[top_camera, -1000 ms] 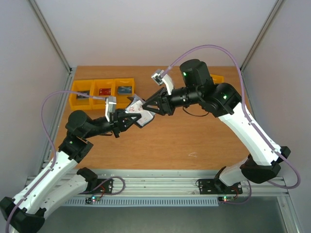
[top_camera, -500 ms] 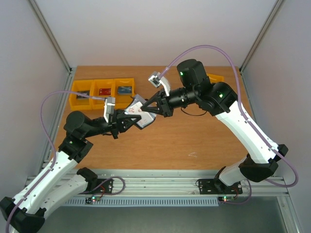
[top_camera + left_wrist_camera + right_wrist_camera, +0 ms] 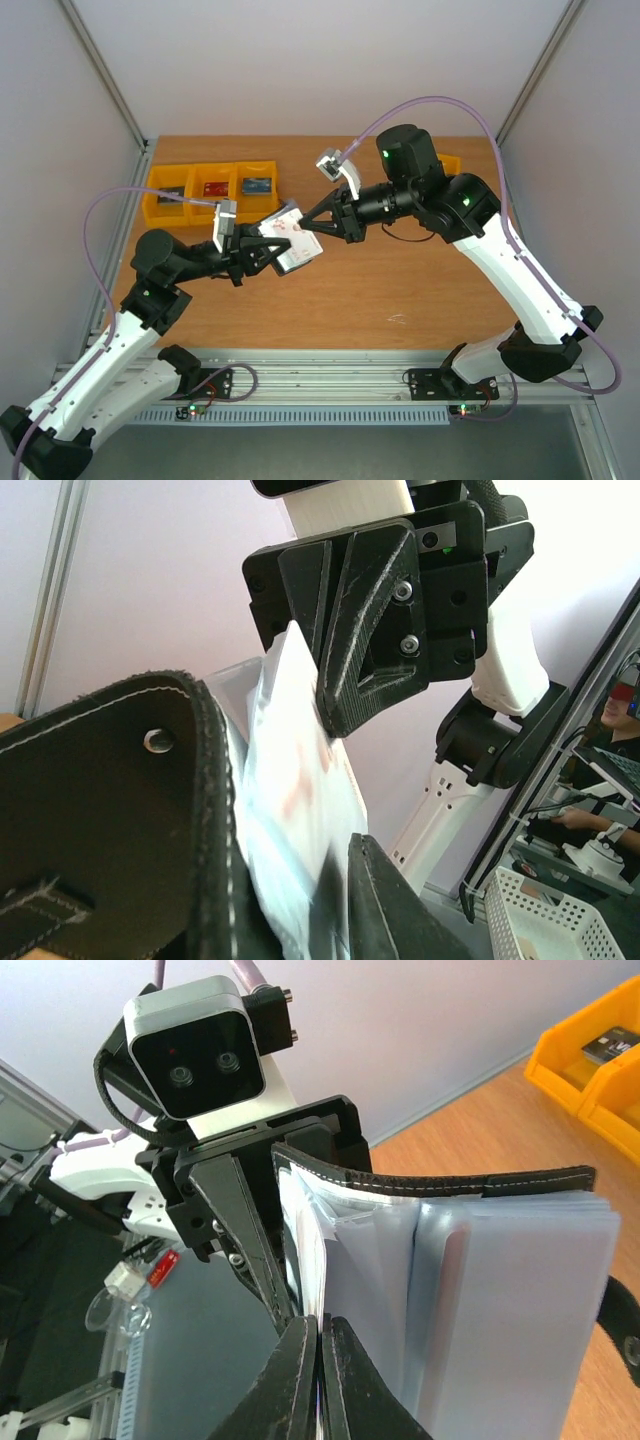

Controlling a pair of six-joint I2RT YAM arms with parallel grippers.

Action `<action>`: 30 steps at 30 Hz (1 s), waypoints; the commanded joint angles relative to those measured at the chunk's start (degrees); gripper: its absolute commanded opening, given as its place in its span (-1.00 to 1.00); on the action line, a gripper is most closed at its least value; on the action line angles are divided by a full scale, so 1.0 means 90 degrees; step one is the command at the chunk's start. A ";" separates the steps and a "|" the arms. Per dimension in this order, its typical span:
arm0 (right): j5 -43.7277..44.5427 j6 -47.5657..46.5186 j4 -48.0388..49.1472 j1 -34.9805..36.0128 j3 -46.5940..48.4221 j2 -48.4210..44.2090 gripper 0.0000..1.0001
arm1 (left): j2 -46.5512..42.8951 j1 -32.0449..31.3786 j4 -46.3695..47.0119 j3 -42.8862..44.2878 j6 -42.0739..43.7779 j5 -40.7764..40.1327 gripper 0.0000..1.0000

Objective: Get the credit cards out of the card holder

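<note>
The card holder (image 3: 292, 260) hangs above the worktop (image 3: 400, 290), clamped at its black cover by the left arm's fingers (image 3: 250, 256), while the right arm's fingers (image 3: 300, 1375) are pressed together on what looks like the edge of the whitish card (image 3: 300, 780), partly out of its clear sleeve (image 3: 520, 1290). The draw should run straight along the sleeve's opening, the left grip firm so the holder does not follow. The yellow bins (image 3: 215, 176) at far left each hold a small item, one red.
</note>
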 commanded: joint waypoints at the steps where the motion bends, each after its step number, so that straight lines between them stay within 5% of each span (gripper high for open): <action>1: 0.0038 -0.0125 -0.0114 -0.0087 0.0097 -0.0158 -0.98 | -0.0030 -0.0002 0.0577 -0.0042 -0.0033 0.0050 -0.61; 17: 0.0284 -0.0282 -0.0503 -0.0269 0.0316 -0.0262 -0.97 | -0.0032 0.0001 0.0553 -0.0055 -0.0049 0.0029 -0.94; 30: 0.0120 -0.0169 -0.0401 -0.0353 0.0332 -0.0248 -0.98 | -0.0047 0.0009 0.0495 -0.0055 -0.0098 0.0008 -0.78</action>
